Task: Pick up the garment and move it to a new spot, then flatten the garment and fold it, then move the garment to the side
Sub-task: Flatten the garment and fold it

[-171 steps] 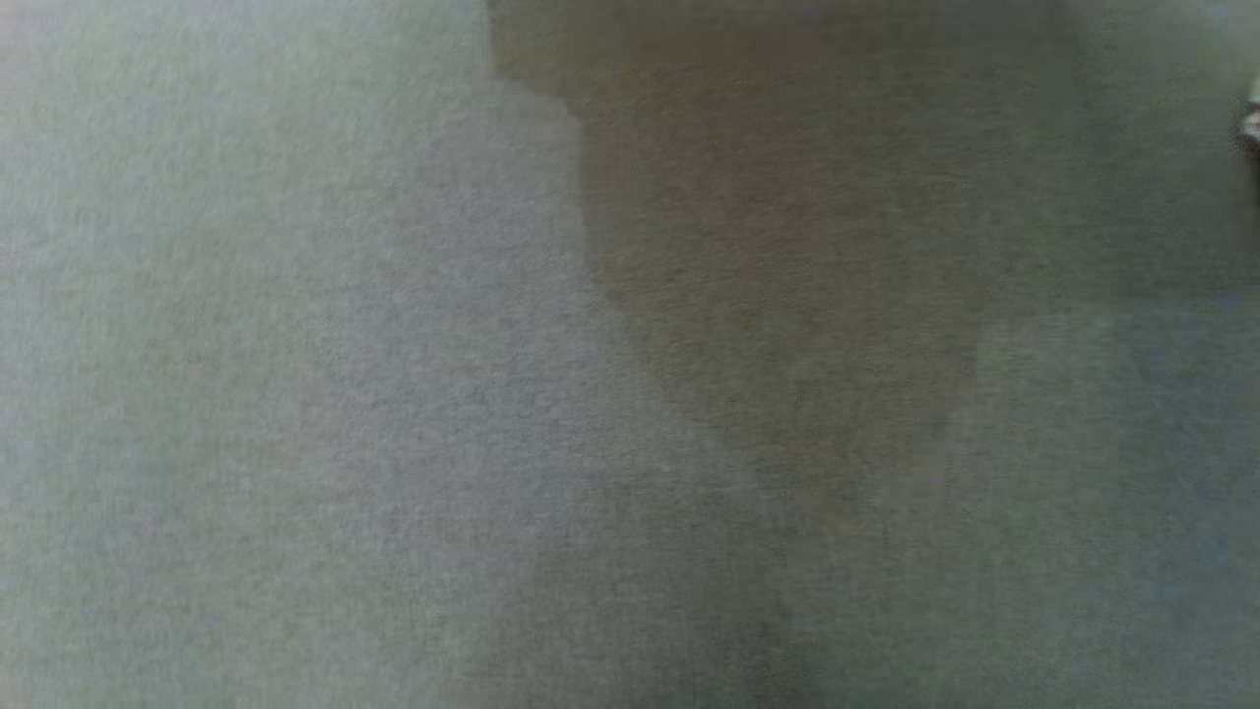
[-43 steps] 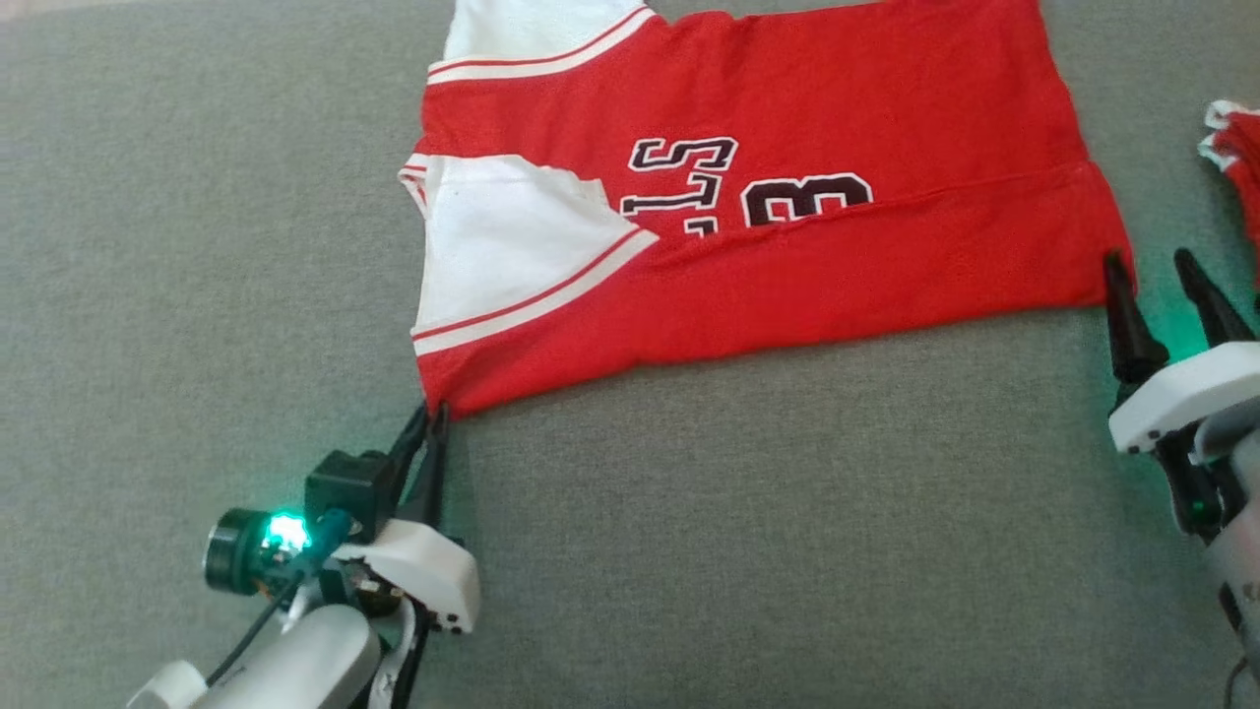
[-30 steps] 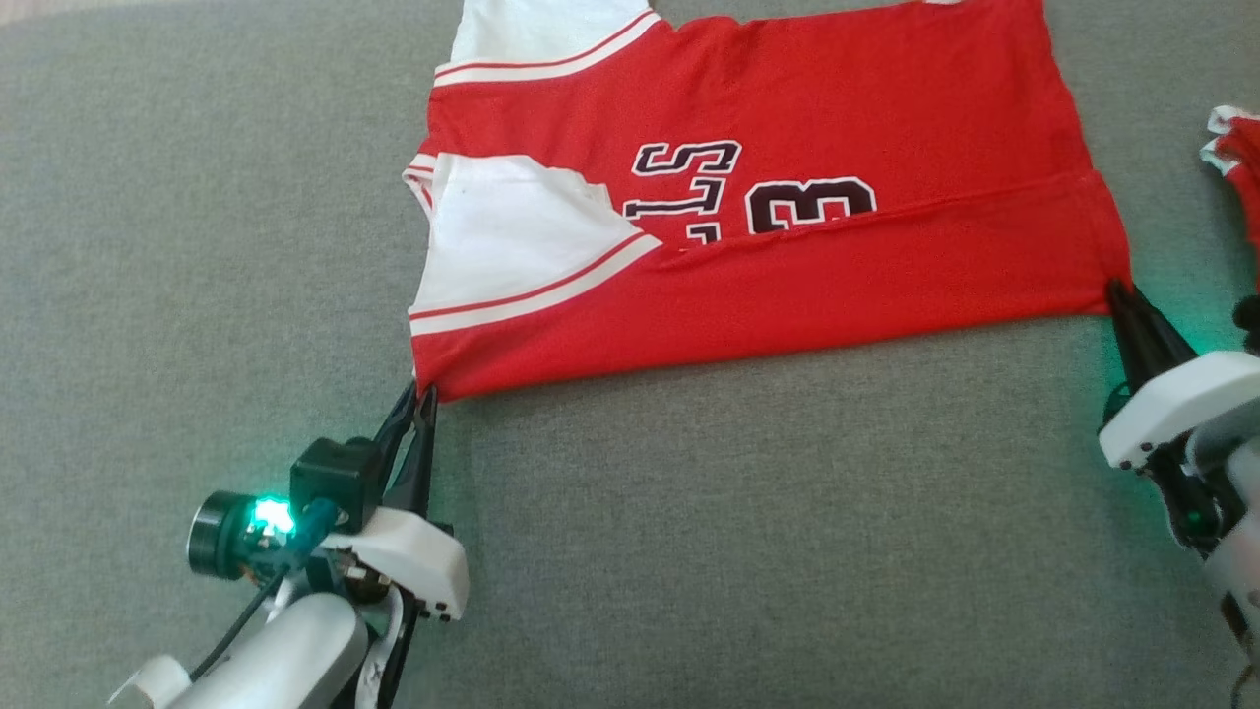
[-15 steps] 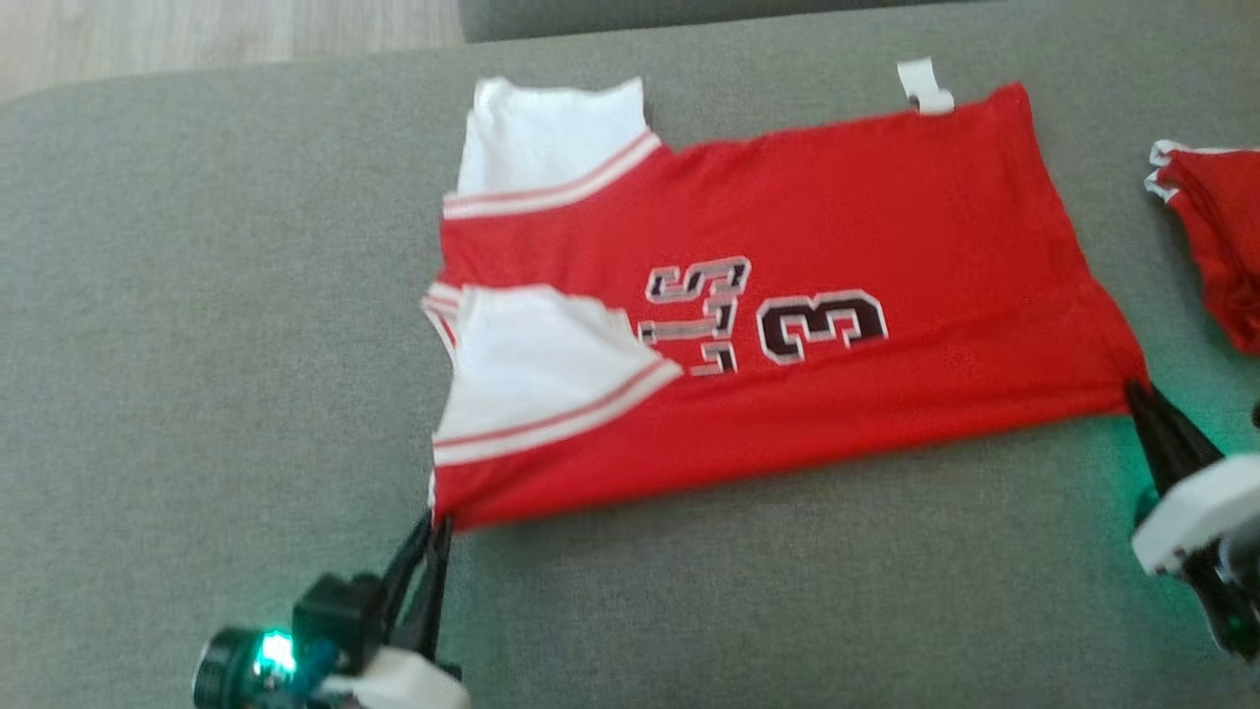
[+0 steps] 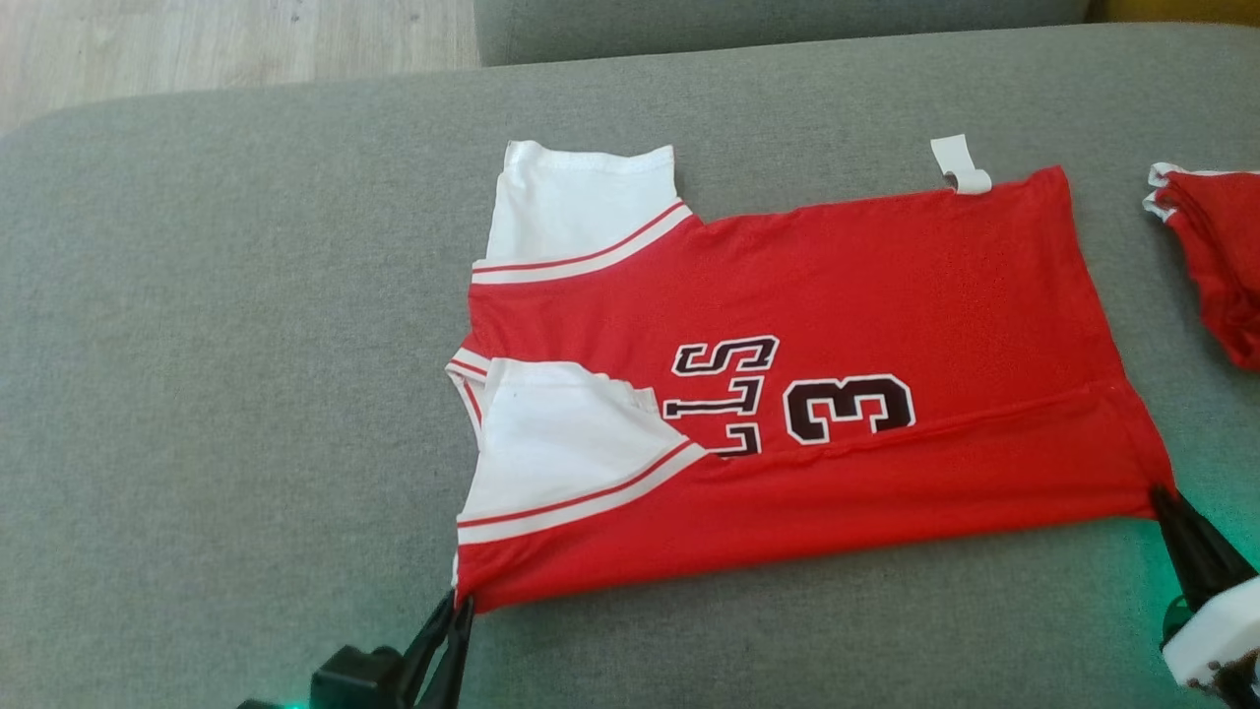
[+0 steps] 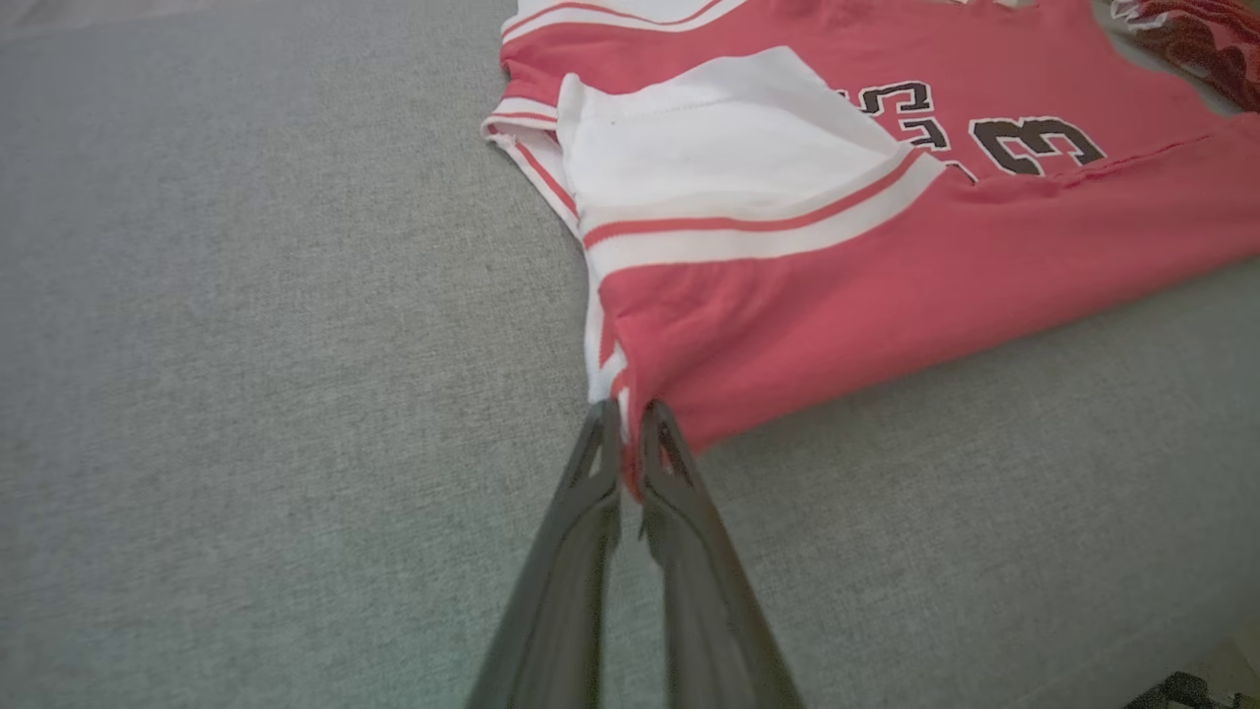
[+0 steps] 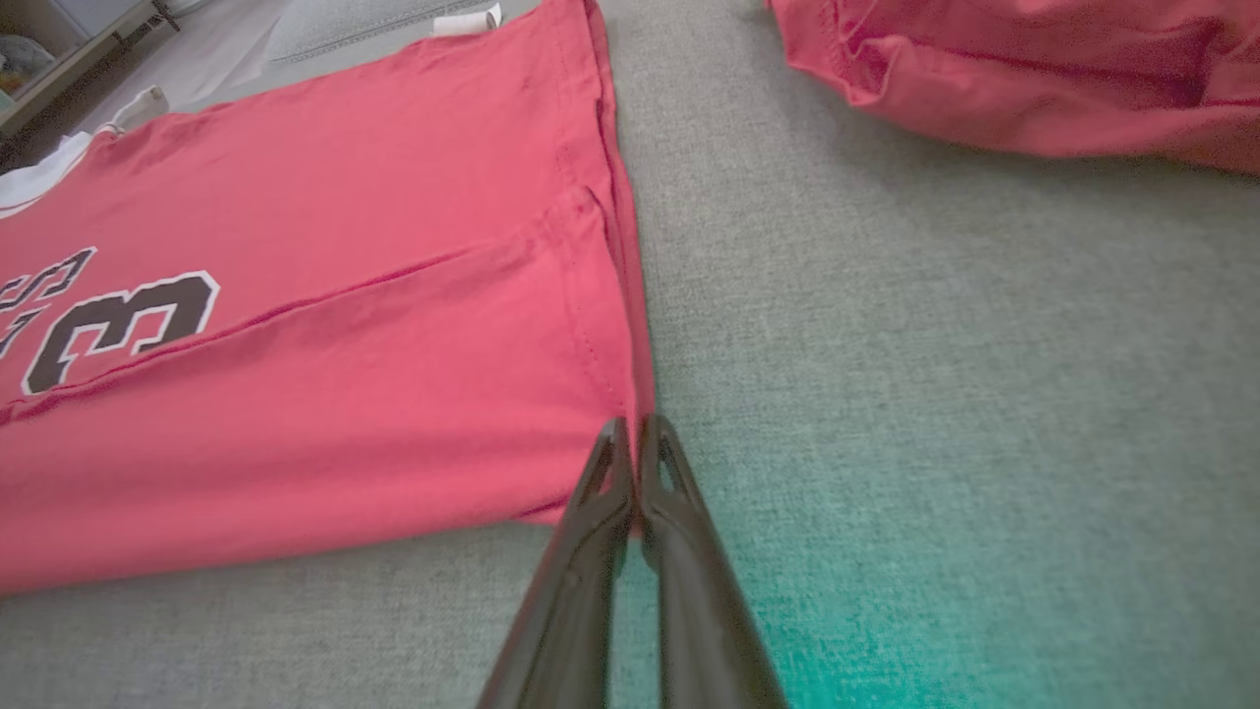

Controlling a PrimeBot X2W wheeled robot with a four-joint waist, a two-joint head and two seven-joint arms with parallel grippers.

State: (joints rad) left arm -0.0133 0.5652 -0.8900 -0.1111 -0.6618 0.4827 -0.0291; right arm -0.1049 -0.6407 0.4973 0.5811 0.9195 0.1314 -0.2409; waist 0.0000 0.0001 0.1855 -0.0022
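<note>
A red jersey with white sleeves and a black "3" lies spread on the grey cushion, its near long edge folded over onto the front. My left gripper is starting to open at the near shoulder corner of the jersey, seen between the fingers in the left wrist view. My right gripper is shut on the near hem corner of the jersey, its closed tips biting the red edge.
A second red garment lies bunched at the cushion's right edge, also close in the right wrist view as a red heap. A wooden floor shows beyond the cushion at top left. Bare grey cushion stretches left of the jersey.
The head camera has tilted, so the whole scene sits lower in the picture. My right gripper, open beside the hem corner 1.4 s ago, has shut on it. The left is starting to open at its corner.
</note>
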